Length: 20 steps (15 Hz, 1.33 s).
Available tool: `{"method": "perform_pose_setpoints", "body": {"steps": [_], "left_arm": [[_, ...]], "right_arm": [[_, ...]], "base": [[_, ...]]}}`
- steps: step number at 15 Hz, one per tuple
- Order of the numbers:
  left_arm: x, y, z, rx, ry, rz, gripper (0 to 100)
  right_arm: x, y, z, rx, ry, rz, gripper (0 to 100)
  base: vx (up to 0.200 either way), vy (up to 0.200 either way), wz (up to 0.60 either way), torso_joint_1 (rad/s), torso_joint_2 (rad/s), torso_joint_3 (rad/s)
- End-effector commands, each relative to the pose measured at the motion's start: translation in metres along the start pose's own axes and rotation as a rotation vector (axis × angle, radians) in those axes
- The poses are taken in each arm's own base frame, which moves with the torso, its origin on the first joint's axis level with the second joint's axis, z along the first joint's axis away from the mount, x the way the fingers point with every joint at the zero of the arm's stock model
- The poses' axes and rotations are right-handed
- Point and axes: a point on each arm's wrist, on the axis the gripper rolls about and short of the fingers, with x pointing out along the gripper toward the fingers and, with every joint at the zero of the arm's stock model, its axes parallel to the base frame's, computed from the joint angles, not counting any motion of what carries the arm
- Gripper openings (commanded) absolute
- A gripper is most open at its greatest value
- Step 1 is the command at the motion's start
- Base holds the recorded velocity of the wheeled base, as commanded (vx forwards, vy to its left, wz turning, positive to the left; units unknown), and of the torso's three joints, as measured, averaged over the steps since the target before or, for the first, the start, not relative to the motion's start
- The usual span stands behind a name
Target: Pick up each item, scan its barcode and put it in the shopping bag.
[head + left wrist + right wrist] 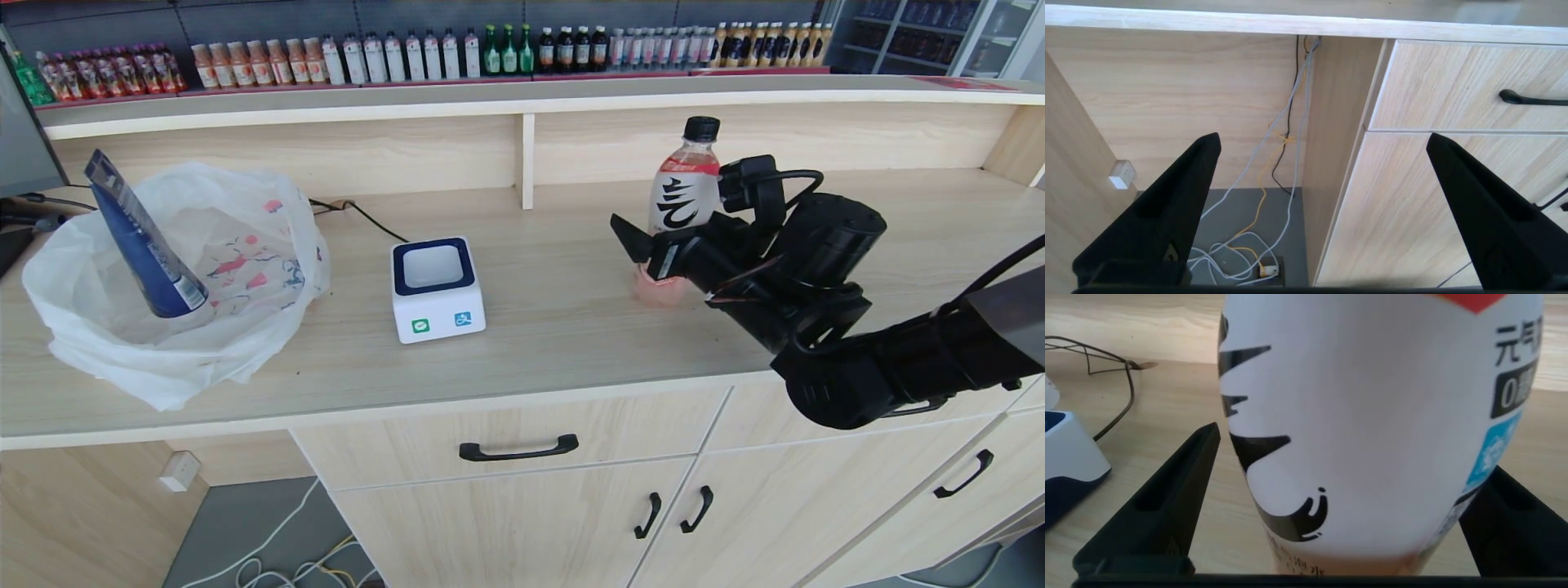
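A clear bottle [686, 192] with a black cap, white label and pinkish drink stands upright on the wooden counter [555, 327], right of centre. My right gripper [663, 260] is open around its lower part, one finger on each side. In the right wrist view the bottle [1372, 416] sits between the fingers [1151, 510], with a gap at the one I can see clearly. A white scanner [437, 287] with a blue-rimmed window sits mid-counter. The white shopping bag [253, 245] lies open at the left with a blue tube [139, 237] leaning in it. My left gripper [1323, 204] is open in front of the counter.
A raised back ledge with an upright divider [527, 159] runs behind the counter, and a shelf of drink bottles [490, 53] beyond it. A black cable [359, 211] trails from the scanner toward the bag. Drawers and cupboard doors [1470, 90] are below, loose cables [1249, 245] on the floor.
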Motion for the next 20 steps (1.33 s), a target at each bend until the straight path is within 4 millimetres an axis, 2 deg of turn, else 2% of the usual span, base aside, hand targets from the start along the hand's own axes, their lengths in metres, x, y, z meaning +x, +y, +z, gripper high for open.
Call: {"method": "perform_pose_setpoints", "body": {"steps": [1, 10, 15, 17, 20], "left_arm": [[0.000, 0.000, 0.000, 0.000, 0.000, 0.001, 100], [0.000, 0.000, 0.000, 0.000, 0.000, 0.001, 100], [0.000, 0.000, 0.000, 0.000, 0.000, 0.001, 100], [0.000, 0.000, 0.000, 0.000, 0.000, 0.001, 100], [0.000, 0.000, 0.000, 0.000, 0.000, 0.001, 100]], "right_arm": [[0.000, 0.000, -0.001, 0.000, 0.002, 0.000, 0], [0.000, 0.000, 0.002, 0.003, -0.007, -0.001, 0], [-0.006, 0.000, 0.019, 0.002, -0.042, -0.001, 0], [-0.012, 0.002, 0.025, 0.002, -0.047, 0.003, 0], [-0.033, 0.013, 0.033, 0.009, -0.032, 0.032, 0]], "base": [[0.000, 0.000, 0.00, 0.000, 0.00, 0.000], [0.000, 0.000, 0.00, 0.000, 0.00, 0.000], [0.000, 0.000, 0.00, 0.000, 0.00, 0.000], [0.000, 0.000, 0.00, 0.000, 0.00, 0.000], [0.000, 0.000, 0.00, 0.000, 0.00, 0.000]]}}
